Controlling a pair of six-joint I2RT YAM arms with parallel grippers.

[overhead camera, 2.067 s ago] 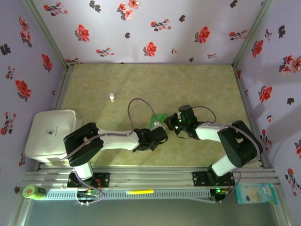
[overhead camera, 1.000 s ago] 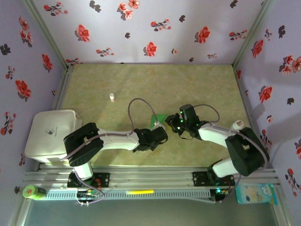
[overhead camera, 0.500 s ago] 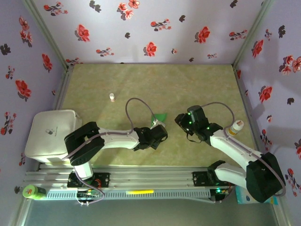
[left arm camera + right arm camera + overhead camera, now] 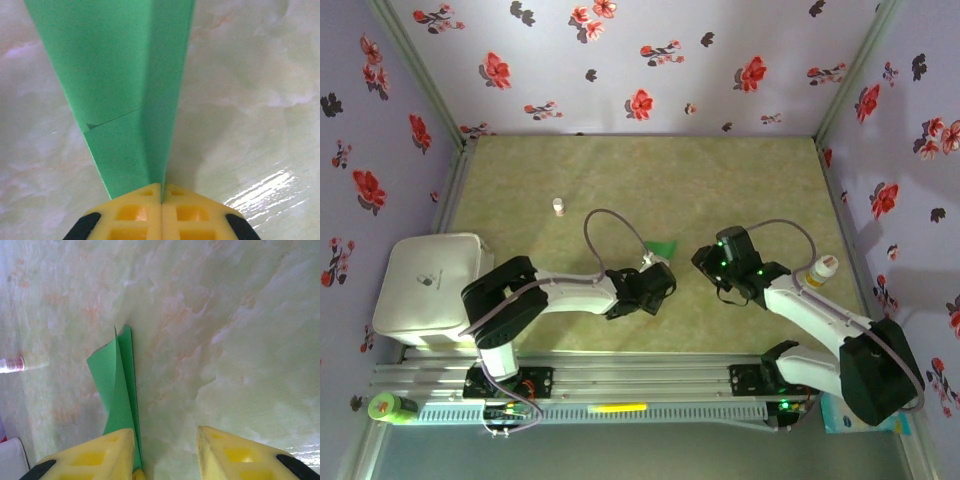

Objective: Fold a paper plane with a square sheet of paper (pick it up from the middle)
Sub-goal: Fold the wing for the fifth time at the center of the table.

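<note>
On the near middle of the table (image 4: 620, 170), in the top view, your left gripper (image 4: 655, 272) holds the paper plane (image 4: 661, 247). The green shape runs out from the jaws toward the far side, leaning a little right, so its long axis lies near-to-far. Your right gripper (image 4: 702, 258) sits just to the right of the paper, apart from it, with its fingers facing left toward it. The left arm is therefore the one in contact, and any move by the right has to come in sideways across that axis. A small white bottle (image 4: 558, 206) stands well off to the far left, clear of both arms. In the left wrist view, the yellow jaws are pressed together on the narrow end of the paper (image 4: 120, 75). The centre crease starts right at the seam between them and runs straight away from you, and the folded layers widen as they go, so the broad end points far and the narrow end is the clamped one. In the right wrist view, your right gripper (image 4: 165, 450) has its fingers spread with nothing between them. The paper (image 4: 116, 385) stands on edge just beside the left-hand finger, its two leaves slightly fanned, outside the gap rather than within it.
</note>
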